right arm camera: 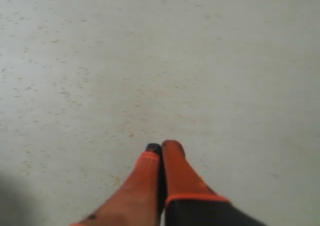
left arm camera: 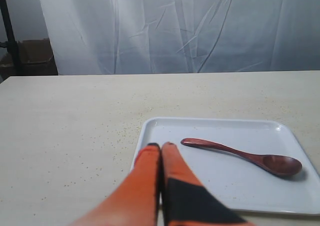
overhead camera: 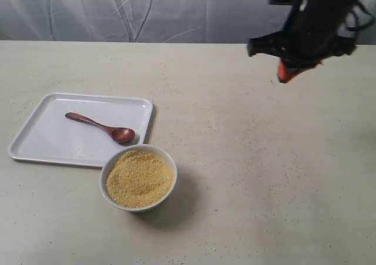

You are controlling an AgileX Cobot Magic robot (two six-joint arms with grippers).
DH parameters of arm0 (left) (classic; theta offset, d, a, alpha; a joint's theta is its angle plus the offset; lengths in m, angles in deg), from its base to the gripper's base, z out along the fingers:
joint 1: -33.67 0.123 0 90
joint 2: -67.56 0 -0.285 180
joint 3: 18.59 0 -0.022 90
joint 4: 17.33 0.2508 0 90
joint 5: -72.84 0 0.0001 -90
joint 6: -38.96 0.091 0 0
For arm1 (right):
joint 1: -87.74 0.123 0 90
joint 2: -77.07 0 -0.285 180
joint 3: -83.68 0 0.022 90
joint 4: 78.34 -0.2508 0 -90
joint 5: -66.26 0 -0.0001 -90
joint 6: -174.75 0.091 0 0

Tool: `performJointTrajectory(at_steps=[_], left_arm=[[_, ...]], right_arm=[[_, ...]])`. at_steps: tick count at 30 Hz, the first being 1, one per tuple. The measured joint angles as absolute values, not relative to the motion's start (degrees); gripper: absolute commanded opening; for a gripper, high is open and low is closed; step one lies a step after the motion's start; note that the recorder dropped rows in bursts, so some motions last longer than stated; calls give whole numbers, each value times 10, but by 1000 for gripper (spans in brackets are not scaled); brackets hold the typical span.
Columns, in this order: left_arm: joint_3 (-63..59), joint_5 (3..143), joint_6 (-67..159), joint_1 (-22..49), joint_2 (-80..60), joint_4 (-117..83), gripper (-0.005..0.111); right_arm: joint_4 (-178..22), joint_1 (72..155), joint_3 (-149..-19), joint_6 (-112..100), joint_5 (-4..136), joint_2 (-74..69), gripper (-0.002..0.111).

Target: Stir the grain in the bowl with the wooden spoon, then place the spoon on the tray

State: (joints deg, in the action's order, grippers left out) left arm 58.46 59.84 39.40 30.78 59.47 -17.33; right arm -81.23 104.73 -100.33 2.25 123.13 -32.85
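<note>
The dark reddish-brown wooden spoon (overhead camera: 101, 127) lies flat on the white tray (overhead camera: 47, 136) at the left, its head toward the bowl. Just in front of the tray's right corner stands the white bowl (overhead camera: 138, 178), heaped with golden grain (overhead camera: 138, 178). In the left wrist view the spoon (left arm camera: 245, 156) rests on the tray (left arm camera: 215, 181), and my left gripper (left arm camera: 161, 146) is shut and empty, its tips over the tray's near-left edge. My right gripper (overhead camera: 283, 74) hangs high at the upper right, far from the bowl. It is shut on nothing (right arm camera: 161, 147) above bare table.
The beige tabletop (overhead camera: 252, 159) is speckled with scattered grains. A pale curtain (overhead camera: 147, 9) runs behind the table's far edge. My left arm does not show in the exterior view.
</note>
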Motion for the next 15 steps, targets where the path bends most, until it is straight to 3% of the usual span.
performJointTrajectory(at_steps=[6, 15], left_arm=[[585, 598, 394, 308, 595, -173, 0], [585, 598, 394, 308, 595, -173, 0]], right_arm=[[-804, 990, -818, 47, 1156, -134, 0], [-803, 1045, -625, 11, 1056, 162, 0]])
